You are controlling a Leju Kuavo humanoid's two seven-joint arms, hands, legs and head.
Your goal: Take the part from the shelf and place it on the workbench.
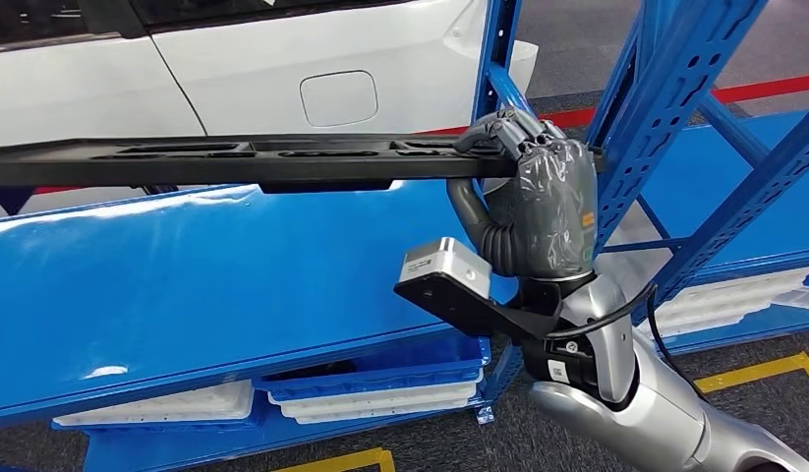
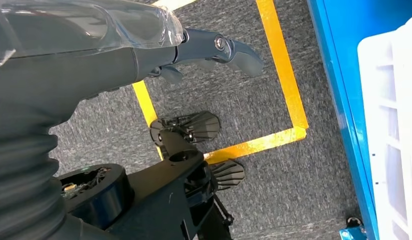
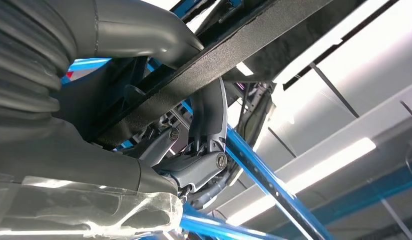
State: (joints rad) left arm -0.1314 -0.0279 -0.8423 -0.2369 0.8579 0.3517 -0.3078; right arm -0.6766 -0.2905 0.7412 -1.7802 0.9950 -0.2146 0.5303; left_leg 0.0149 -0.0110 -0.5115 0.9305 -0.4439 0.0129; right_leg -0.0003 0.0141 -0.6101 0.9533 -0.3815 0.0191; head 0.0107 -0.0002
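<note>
The part (image 1: 233, 160) is a long, flat black plastic panel with recessed pockets. It lies level in the air above the blue shelf board (image 1: 184, 285), reaching from the left edge of the head view to my right hand (image 1: 538, 187). My right hand grips its right end, fingers curled over the top edge and thumb under it. In the right wrist view the black part (image 3: 234, 45) crosses diagonally, with my fingers (image 3: 209, 120) wrapped round it. My left hand (image 2: 143, 55) hangs over the grey floor with its fingers apart, holding nothing.
Blue shelf uprights (image 1: 665, 98) stand close to the right of my right hand. A white car body (image 1: 282, 59) is behind the shelf. White trays (image 1: 380, 398) lie on the lower shelf level. Yellow tape (image 2: 284, 75) marks the floor beside the shelf base (image 2: 344, 100).
</note>
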